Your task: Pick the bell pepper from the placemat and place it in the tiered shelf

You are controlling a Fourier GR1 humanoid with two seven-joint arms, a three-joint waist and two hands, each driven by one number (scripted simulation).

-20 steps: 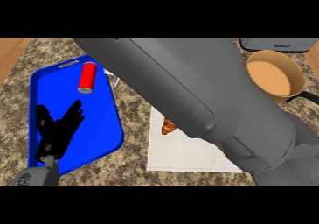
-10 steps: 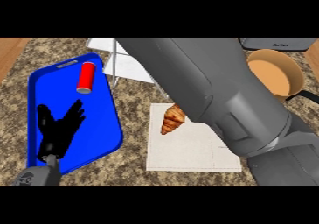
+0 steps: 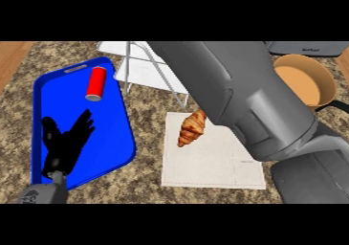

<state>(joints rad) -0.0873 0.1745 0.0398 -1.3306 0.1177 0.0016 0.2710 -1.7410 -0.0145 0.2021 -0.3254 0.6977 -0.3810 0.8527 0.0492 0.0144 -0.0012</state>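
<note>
Speckled brown stone is spreading out beneath me as the counter (image 3: 148, 119), with strips of wood (image 3: 7, 62) showing at its far left and upper right.

Across it my right forearm (image 3: 233, 95) is taking up the most room, a thick grey limb coming in from the lower right corner and slanting up to the middle of the top edge. It is running out of view there, so my right hand is not showing and I cannot tell how its fingers are standing.

On the left a blue tray (image 3: 64, 95) is lying lengthwise on the stone. Right of it, below the middle, a white placemat (image 3: 212, 162) is lying flat, its right side going under my right arm. Up top, between the tray and my arm, the white tiered shelf (image 3: 145, 72) is standing on thin wire legs. At the right edge a round brown pot (image 3: 307, 83) is sitting with a dark handle, and a grey appliance (image 3: 311, 47) is peeking in above it.

My left hand (image 3: 64, 141) is hovering over the near half of the tray, black fingers spread and straight, holding nothing, with its grey forearm entering at the lower left corner.

What is lying on the placemat looks to me like a croissant (image 3: 191, 129), golden brown, near the mat's upper left corner and just beside my right arm.

Smallest, a red can (image 3: 96, 83) is lying on its side in the far part of the tray, well apart from my left hand.
</note>
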